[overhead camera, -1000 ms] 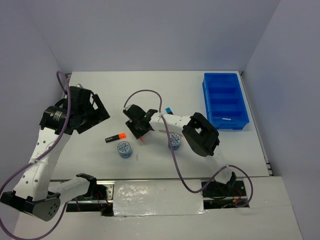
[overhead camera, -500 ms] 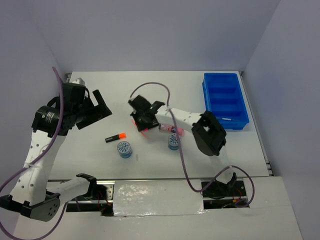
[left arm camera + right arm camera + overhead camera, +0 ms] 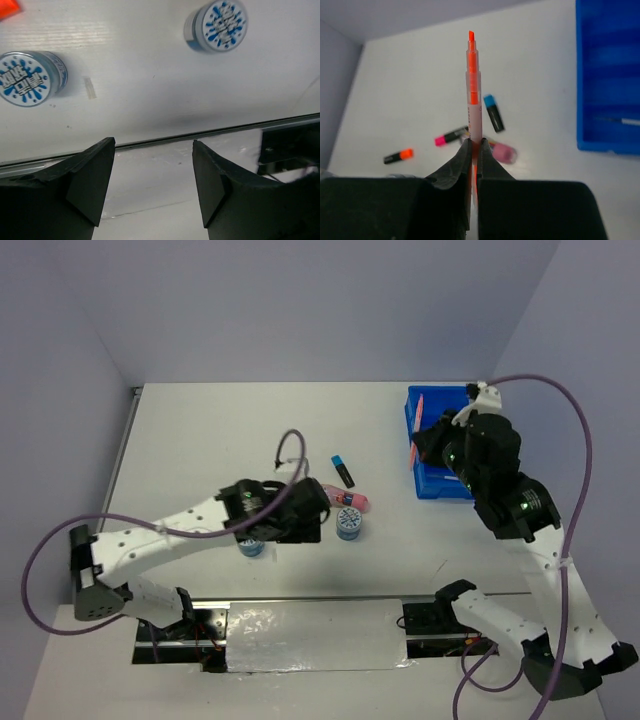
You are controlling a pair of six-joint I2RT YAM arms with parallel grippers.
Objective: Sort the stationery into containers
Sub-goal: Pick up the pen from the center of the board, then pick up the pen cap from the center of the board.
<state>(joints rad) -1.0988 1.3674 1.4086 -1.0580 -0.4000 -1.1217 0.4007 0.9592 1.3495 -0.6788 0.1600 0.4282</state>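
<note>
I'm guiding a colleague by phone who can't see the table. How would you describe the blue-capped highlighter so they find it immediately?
From the blue tray at the table's far right, look left toward the middle. A short black highlighter lies flat there, just beyond the pink patterned tube. Its cap alone is blue; the pink-capped highlighter and the orange-capped highlighter lie farther left.

tray [image 3: 615,60] blue; thin pen [image 3: 473,85] orange; discs [image 3: 26,78] [image 3: 220,25] white, blue splatter; blue-cap highlighter [image 3: 494,112], pink-cap highlighter [image 3: 451,136], orange-cap highlighter [image 3: 398,156] black-bodied; tube [image 3: 502,151] pink.
</note>
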